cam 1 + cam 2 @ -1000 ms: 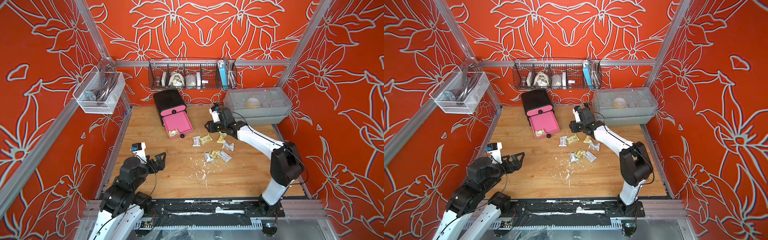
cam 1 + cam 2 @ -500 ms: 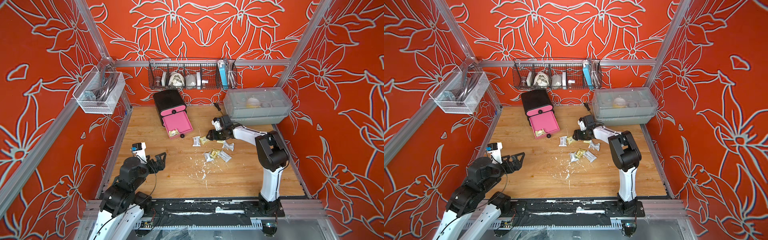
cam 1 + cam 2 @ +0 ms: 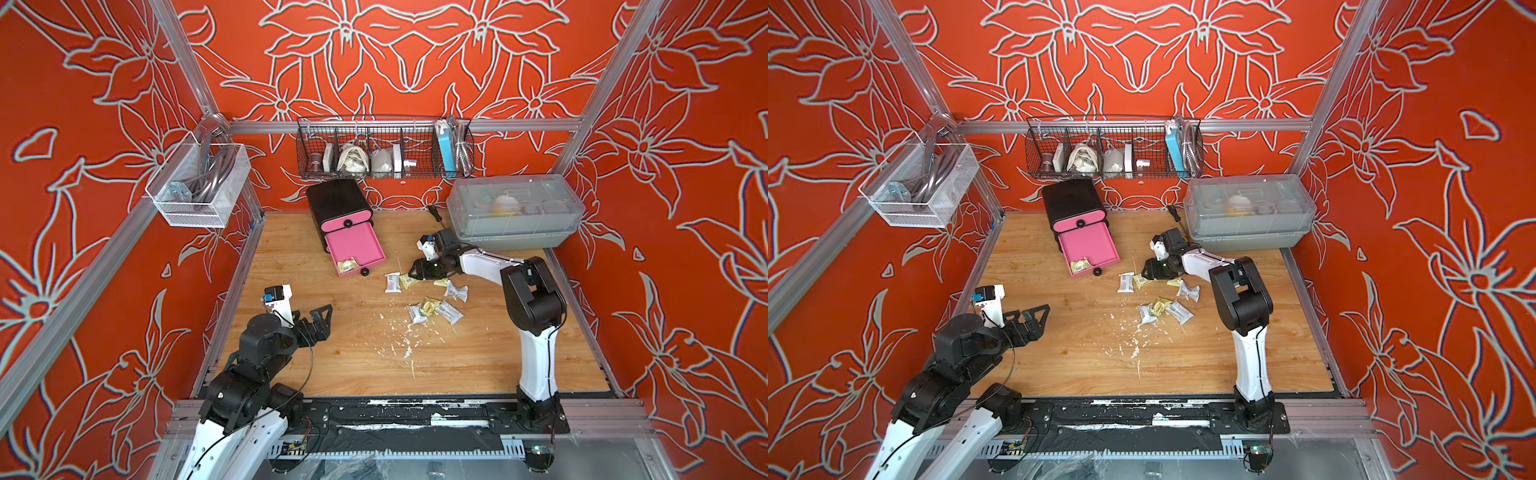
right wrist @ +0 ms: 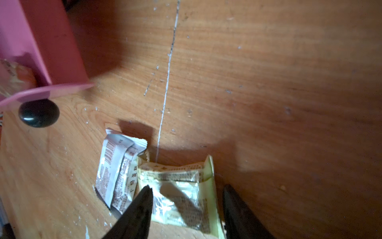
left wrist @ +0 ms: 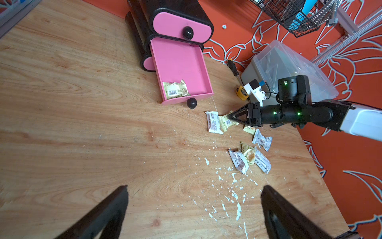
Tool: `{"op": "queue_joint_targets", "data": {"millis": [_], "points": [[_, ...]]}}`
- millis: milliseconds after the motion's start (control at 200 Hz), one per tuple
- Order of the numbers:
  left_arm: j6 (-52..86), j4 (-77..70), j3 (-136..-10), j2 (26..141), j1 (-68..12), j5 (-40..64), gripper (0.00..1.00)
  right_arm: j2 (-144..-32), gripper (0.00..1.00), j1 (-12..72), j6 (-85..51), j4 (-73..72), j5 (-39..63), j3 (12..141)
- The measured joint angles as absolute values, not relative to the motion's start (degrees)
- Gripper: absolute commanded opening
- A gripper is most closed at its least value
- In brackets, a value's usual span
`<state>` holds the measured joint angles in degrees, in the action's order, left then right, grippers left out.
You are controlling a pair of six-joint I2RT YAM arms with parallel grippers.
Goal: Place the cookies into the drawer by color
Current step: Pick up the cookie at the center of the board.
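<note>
- Cookies [image 3: 430,308] lie loose on your table [image 3: 332,357], near the open pink drawer [image 3: 351,245]; one stored yellow packet [image 3: 347,265] sits in it, so I'd judge that drawer takes yellow.
- Right gripper [image 4: 187,187] is low over a loose yellow packet [image 4: 179,198], jaws part-open astride it, nothing gripped yet.
- White packet [image 4: 115,169] touches that one; watch you don't pinch both.
- Left gripper [image 5: 195,187] hangs wide open, empty, well apart.

Bright top views, right wrist view dim, blurred
</note>
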<state>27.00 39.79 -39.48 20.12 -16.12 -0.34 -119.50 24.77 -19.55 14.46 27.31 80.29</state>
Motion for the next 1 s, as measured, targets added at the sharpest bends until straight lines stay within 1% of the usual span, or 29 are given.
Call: {"op": "queue_joint_targets", "data": {"millis": [60,220,360,405,696,1001], "points": [[27.0,39.8,-39.5,20.1,-16.1,-0.3,0.99,-119.7,0.37,24.8,-19.9,14.5,27.4,80.3],[27.0,39.8,-39.5,20.1,-16.1,-0.3,0.99,-119.9,0.21,24.8,-20.3,14.6,27.4,80.3],[27.0,39.8,-39.5,20.1,-16.1,-0.4,0.99,-119.9,0.04,25.0,-20.2,14.4,27.2,80.5],[27.0,39.8,-39.5,20.1,-16.1,-0.4,0.99,-119.9,0.0,25.2,-20.3,14.2,27.2,80.5],[27.0,39.8,-39.5,20.0,-16.1,-0.4,0.99,-117.9,0.0,26.0,-20.4,14.7,26.2,79.3],[27.0,39.8,-39.5,20.0,-16.1,-0.4,0.99,-106.7,0.0,27.5,-21.2,14.4,24.6,78.0]]}}
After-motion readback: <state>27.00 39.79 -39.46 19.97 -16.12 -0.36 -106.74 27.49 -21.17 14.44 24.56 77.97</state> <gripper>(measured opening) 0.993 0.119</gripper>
